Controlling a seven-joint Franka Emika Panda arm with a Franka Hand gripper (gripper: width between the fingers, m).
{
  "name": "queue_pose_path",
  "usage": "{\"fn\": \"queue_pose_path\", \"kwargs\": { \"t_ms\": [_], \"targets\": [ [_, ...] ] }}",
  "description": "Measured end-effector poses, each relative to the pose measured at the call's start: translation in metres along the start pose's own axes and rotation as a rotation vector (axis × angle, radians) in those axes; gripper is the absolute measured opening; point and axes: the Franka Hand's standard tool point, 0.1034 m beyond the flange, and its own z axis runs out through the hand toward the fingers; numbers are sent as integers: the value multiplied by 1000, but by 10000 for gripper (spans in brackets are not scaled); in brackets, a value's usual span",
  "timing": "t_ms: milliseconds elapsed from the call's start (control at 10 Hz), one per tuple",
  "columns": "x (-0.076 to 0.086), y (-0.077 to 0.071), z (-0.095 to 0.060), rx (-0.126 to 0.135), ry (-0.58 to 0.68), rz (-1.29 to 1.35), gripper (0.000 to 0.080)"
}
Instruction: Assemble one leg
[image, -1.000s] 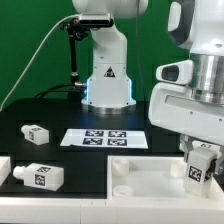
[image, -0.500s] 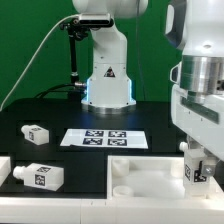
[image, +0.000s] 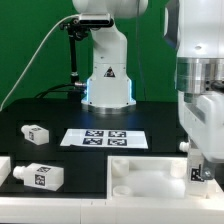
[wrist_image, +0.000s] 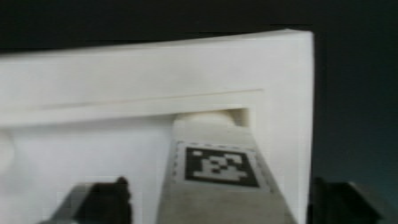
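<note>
in the exterior view, the end effector (image: 201, 170) stood at the right edge, open around a leg (image: 199, 173) on the white panel (image: 140, 178). two more legs (image: 36, 132) (image: 38, 177) lay at left on the black tabletop (image: 60, 155), near the marker board (image: 104, 139).

in the wrist view, the leg (wrist_image: 221, 165) sat between dark fingers (wrist_image: 103, 203), against the panel (wrist_image: 107, 110).

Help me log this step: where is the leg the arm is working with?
The leg is at the exterior view's right, in the open gripper, on the tabletop's right end; the wrist view shows it at a corner.

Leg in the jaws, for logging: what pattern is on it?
White leg with black-and-white square tag; wrist view.
</note>
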Motion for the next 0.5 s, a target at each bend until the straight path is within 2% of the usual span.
{"fn": "queue_pose_path", "kwargs": {
  "t_ms": [100,200,300,400,500],
  "targets": [
    [0,-1,-1,1,4,-142,604],
    [1,-2,-2,-1,7,-443,639],
    [1,-1,-3,7,8,-543,639],
    [5,1,-3,44,32,-592,647],
    [7,2,-2,34,36,-668,649]
  ]
}}
